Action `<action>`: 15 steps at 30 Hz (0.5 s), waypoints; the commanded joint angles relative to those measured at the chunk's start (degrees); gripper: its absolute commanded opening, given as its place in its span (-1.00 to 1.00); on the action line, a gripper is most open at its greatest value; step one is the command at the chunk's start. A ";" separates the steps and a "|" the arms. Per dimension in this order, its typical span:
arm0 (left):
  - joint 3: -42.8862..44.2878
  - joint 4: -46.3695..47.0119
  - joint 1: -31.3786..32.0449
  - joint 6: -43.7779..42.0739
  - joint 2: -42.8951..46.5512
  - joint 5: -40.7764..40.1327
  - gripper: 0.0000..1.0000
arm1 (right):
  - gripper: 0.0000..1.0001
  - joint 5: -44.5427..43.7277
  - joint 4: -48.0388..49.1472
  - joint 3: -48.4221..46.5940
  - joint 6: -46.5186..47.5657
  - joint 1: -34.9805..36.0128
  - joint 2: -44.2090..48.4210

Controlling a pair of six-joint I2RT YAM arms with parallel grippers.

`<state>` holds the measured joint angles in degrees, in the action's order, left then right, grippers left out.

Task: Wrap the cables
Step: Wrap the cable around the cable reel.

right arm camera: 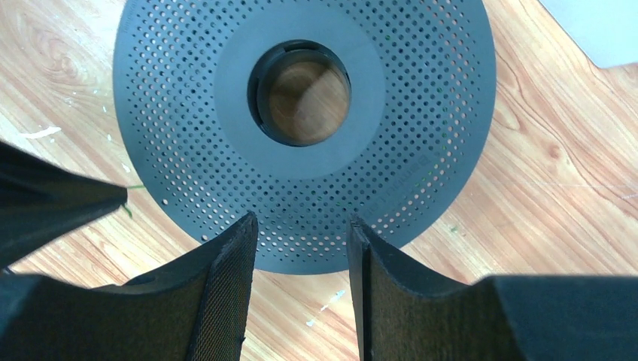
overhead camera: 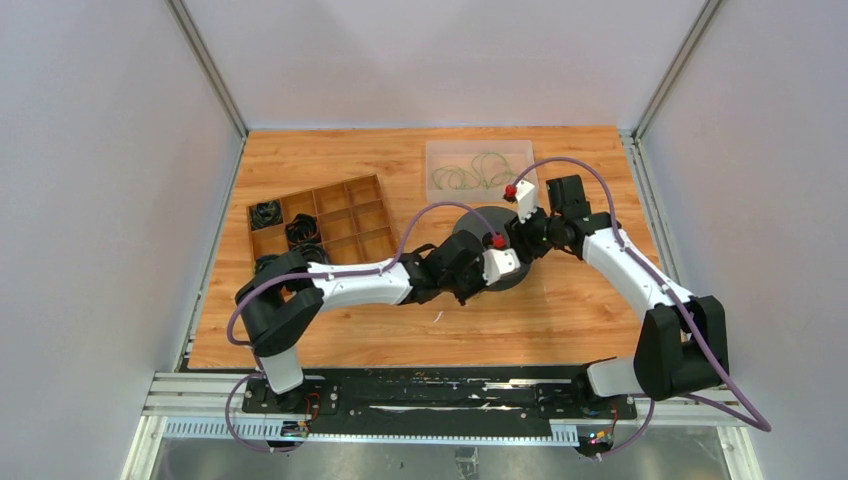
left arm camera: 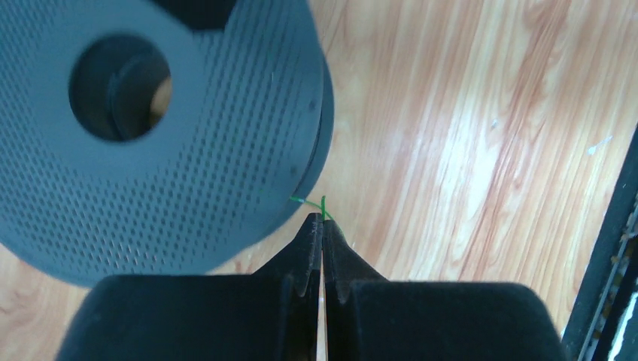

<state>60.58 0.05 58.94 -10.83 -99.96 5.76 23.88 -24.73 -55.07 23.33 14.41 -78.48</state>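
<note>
A dark perforated spool (overhead camera: 497,283) lies flat at the table's middle. In the left wrist view my left gripper (left arm camera: 322,219) is shut on the end of a thin green cable (left arm camera: 323,204), right beside the spool's (left arm camera: 188,150) rim; a short bit of wire runs to that rim. Several more cables (overhead camera: 470,178) lie looped in a clear tray. My right gripper (right arm camera: 302,226) hovers open over the spool's (right arm camera: 301,98) near rim, with bare wood showing between its fingers (right arm camera: 233,263). The left gripper's dark tip (right arm camera: 68,203) shows at the left of the right wrist view.
The clear tray (overhead camera: 436,150) stands at the back, just behind the spool. A wooden compartment box (overhead camera: 365,215) with black cord bundles (overhead camera: 301,232) sits at the back left. Grey walls close in both sides. A black rail (overhead camera: 440,390) runs along the near edge.
</note>
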 commanded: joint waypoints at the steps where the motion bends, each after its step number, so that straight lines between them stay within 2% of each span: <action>1: 7.55 -5.33 2.15 -3.59 -4.13 -0.89 -0.99 | -0.07 0.35 -1.64 1.02 0.60 -2.29 1.32; 10: 18.17 -11.55 4.49 -5.79 -11.04 -1.44 -0.99 | -0.08 -2.51 -3.78 2.04 -0.12 -6.76 4.99; 15: 25.40 -14.68 5.96 -5.66 -15.39 -1.38 -0.99 | -0.08 -1.90 -5.11 2.09 -1.67 -11.88 6.16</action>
<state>80.82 -11.07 63.40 -15.79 -112.62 4.62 22.46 -27.05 -53.91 23.07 6.26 -73.43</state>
